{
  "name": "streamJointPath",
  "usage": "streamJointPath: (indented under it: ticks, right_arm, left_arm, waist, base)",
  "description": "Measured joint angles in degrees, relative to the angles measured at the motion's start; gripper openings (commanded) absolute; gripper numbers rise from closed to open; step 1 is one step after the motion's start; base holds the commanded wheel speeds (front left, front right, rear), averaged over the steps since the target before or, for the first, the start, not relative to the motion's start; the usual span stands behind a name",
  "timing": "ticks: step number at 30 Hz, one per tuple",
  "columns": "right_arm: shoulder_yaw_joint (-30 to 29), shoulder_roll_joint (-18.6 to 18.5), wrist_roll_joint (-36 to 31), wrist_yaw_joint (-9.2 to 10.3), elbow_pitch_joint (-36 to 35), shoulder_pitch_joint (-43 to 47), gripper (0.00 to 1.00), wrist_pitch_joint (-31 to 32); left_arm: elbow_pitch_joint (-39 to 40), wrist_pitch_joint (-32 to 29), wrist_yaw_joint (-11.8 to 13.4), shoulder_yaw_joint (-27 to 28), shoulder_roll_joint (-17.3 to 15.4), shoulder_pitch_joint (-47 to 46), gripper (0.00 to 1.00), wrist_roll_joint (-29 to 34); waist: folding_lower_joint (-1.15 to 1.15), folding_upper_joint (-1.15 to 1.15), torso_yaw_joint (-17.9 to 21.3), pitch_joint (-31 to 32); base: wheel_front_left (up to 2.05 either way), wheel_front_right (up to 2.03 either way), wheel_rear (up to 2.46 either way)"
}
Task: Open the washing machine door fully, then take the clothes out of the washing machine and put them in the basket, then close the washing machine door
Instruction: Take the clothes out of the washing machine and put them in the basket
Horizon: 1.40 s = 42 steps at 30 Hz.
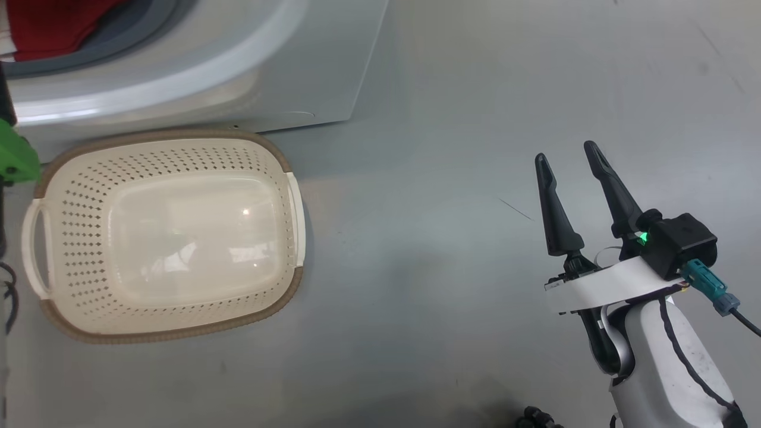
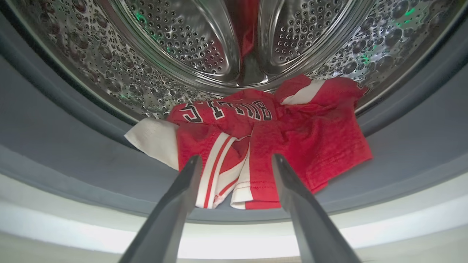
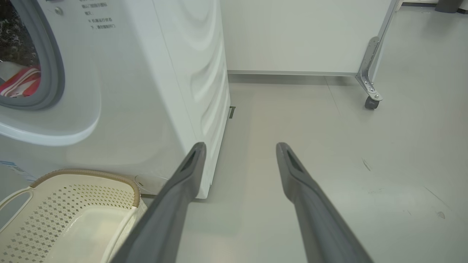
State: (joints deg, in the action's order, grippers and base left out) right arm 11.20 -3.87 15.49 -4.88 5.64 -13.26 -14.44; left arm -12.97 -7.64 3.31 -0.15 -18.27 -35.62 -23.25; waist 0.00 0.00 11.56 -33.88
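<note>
Clothes, red and white, lie heaped in the drum, spilling onto its grey gasket, right before the wide-open left gripper. The basket stands on the floor just beside the washing machine; the right gripper hangs open, well apart.

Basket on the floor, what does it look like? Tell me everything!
The basket is cream plastic, a rounded rectangle with rows of little holes in its walls, a smooth shiny bottom and a brown woven-look rim. A loop handle sits at each short end. It is empty, upright on the grey floor, right before the white washing machine.
</note>
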Motion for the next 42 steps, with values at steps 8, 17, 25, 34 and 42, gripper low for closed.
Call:
streamJointPath:
  ticks: [8, 17, 25, 34, 42]
  right_arm:
    - [-0.02, 0.34, 0.13, -0.1, 0.09, -1.02, 1.0, 0.0]
    - [0.7, 0.67, 0.2, -0.58, 0.4, -2.12, 1.0, 0.0]
    - [1.13, 0.99, 0.41, -0.62, 0.53, -2.86, 1.0, 0.0]
    - [0.98, 1.09, 0.62, -1.04, 0.75, -3.02, 1.0, 0.0]
    - [1.19, 1.23, 0.62, -1.1, 1.16, -3.43, 1.0, 0.0]
  left_arm:
    - [-5.23, -4.3, 1.03, 0.21, -2.58, -7.09, 1.0, 1.7]
    - [-11.41, -8.2, 2.23, 2.15, -4.98, -11.5, 1.0, 3.3]
    - [-15.4, -9.55, 2.46, 3.15, -6.66, -15.96, 1.0, 4.32]
    - [-18.36, -9.78, 2.46, 1.23, -6.67, -18.76, 1.0, 5.81]
    - [-20.89, -9.78, 2.78, 0.48, -6.69, -20.84, 0.37, 6.9]
  waist:
    - [0.0, 0.0, 2.6, -3.04]
    - [0.0, 0.0, 4.55, -5.11]
    - [0.0, 0.0, 6.24, -6.96]
    - [0.0, 0.0, 6.98, -7.71]
    - [0.0, 0.0, 7.34, -7.91]
  base:
    - [0.0, 0.0, 0.0]
    - [0.0, 0.0, 0.0]
    - [0.0, 0.0, 0.0]
    - [0.0, 0.0, 0.0]
    - [0.0, 0.0, 0.0]
